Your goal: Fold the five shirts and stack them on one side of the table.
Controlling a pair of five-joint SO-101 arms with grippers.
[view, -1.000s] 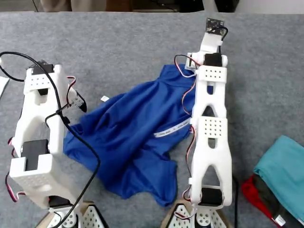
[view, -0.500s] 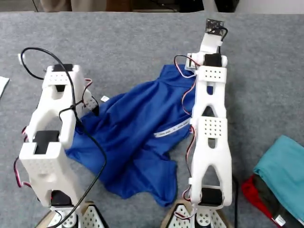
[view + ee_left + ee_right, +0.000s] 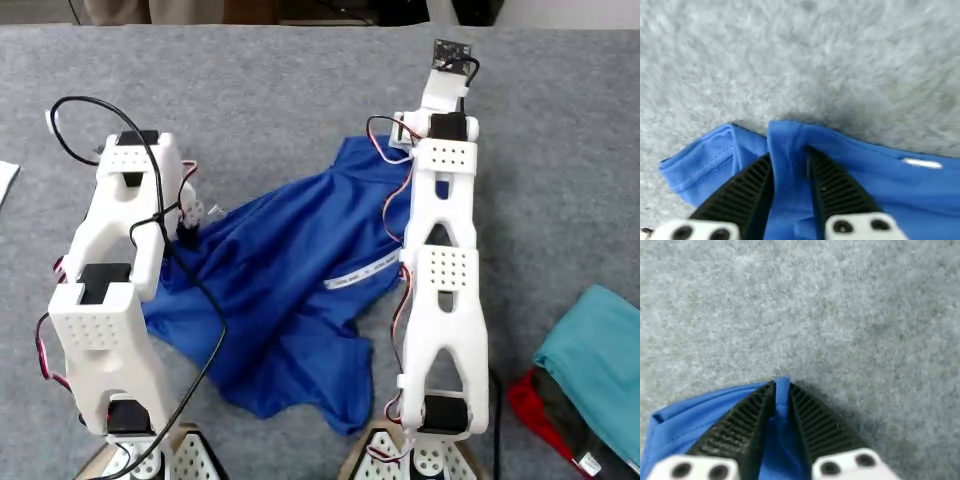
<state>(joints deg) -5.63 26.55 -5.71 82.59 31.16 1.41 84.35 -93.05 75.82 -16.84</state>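
One blue shirt (image 3: pixel 290 290) lies crumpled mid-frame on the tabletop (image 3: pixel 250 90). The left hand (image 3: pixel 789 157) pinches its left edge, the right hand (image 3: pixel 782 386) its upper edge. One teal shirt (image 3: pixel 600 350) and one red cloth (image 3: pixel 535 400) lie lower right.

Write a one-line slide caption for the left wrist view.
Left gripper pinches a fold of the blue shirt on the grey table.

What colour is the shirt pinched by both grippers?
Blue: the shirt is solid royal blue, seen best spread out in the high view.
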